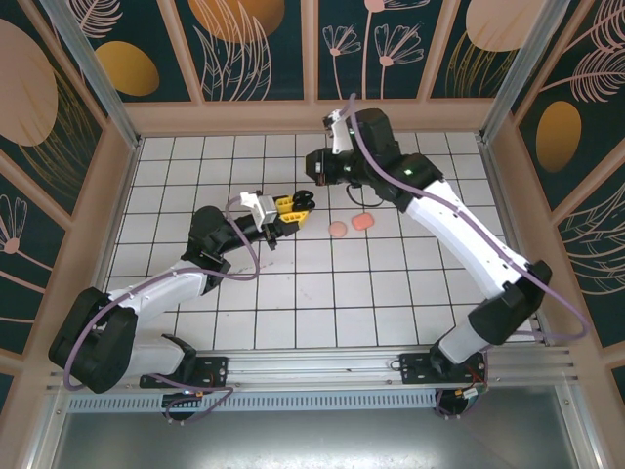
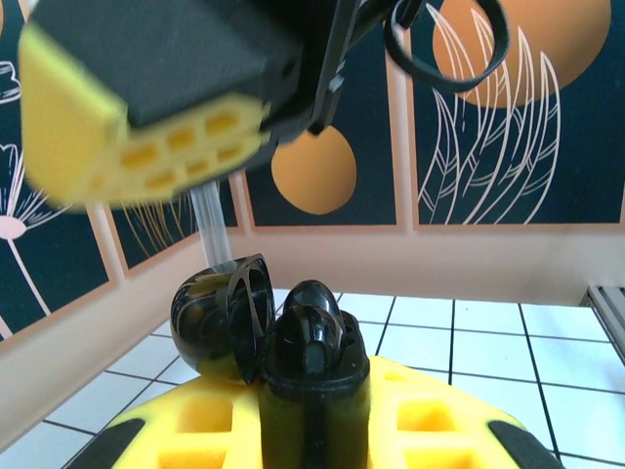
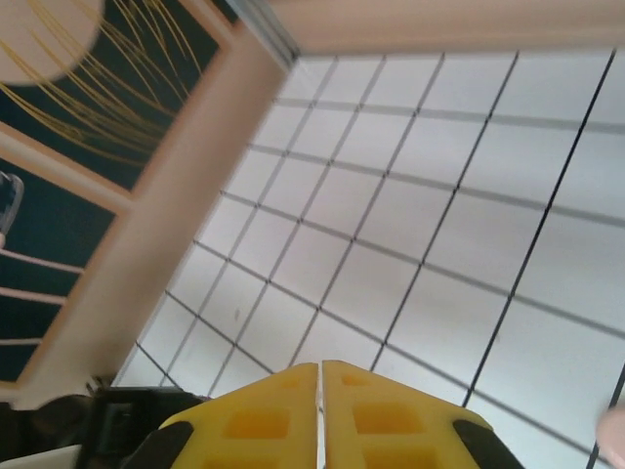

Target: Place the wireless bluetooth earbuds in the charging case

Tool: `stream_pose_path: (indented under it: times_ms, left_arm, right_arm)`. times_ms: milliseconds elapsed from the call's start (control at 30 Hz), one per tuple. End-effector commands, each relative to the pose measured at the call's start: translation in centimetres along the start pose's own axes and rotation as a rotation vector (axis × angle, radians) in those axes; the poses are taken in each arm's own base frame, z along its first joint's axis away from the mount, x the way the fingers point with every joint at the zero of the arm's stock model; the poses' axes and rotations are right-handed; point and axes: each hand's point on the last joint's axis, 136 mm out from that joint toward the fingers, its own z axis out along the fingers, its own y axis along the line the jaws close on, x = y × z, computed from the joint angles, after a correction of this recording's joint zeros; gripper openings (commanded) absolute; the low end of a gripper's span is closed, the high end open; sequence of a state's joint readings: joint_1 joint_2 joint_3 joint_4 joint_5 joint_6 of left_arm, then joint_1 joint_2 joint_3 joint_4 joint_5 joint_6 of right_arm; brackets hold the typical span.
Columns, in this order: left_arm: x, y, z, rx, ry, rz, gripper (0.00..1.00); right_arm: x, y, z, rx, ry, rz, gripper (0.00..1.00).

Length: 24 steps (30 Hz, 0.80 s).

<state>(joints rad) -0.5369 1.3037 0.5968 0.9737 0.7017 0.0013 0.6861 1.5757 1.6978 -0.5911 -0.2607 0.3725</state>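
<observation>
A black charging case [image 2: 314,391] stands upright with my left gripper [image 2: 312,430] shut on it between the yellow fingers. Its lid [image 2: 220,318] hangs open to the left. Glossy black earbuds [image 2: 311,327] sit in the case's top. In the top view, the left gripper [image 1: 292,207] holds the case [image 1: 304,202] above the tiles left of centre. My right gripper [image 1: 314,168] hovers just behind and above it, and one blurred yellow finger [image 2: 137,147] looms over the case. In the right wrist view the right gripper [image 3: 320,376] is shut with nothing between its fingers. The pink things are in view.
Two small oval pink things, one pale [image 1: 337,230] and one coral [image 1: 363,222], lie on the white tiled floor [image 1: 391,283] right of the held case; they look like closed cases. Tan walls [image 1: 312,115] ring the workspace. A metal rail [image 1: 332,366] runs along the near edge.
</observation>
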Motion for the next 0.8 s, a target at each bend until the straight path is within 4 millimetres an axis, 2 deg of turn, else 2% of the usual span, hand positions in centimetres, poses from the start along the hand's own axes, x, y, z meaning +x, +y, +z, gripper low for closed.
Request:
stream_pose_path:
  times_ms: [0,167,333,500,567,633,767]
  left_arm:
    - [-0.3,-0.1,0.4,0.016,0.003,0.038,0.0]
    - [-0.4,0.3,0.9,0.011,0.009,0.024,0.0]
    - [-0.6,1.1,1.4,-0.01,0.008,-0.007,0.0]
    - [-1.2,1.6,1.5,-0.033,-0.025,-0.02,0.0]
    - [-1.2,1.8,1.5,-0.039,-0.028,-0.031,0.0]
    - [-1.1,2.0,1.6,-0.047,-0.028,-0.051,0.0]
    - [-0.1,2.5,1.6,-0.08,-0.013,-0.145,0.0]
  right_arm:
    - [1.7,0.1,0.5,-0.022,0.107,0.011,0.09]
    - [4.0,0.4,1.0,-0.049,0.187,0.012,0.06]
    - [7.5,0.9,-0.4,-0.057,0.242,-0.005,0.01]
    - [10.3,0.2,-1.8,-0.057,0.261,0.035,0.0]
    - [10.3,-0.2,-2.4,-0.045,0.237,0.044,0.0]
    - [9.4,-1.0,-3.0,-0.011,0.187,0.064,0.01]
    - [6.9,-4.3,-4.5,0.111,0.037,0.149,0.05]
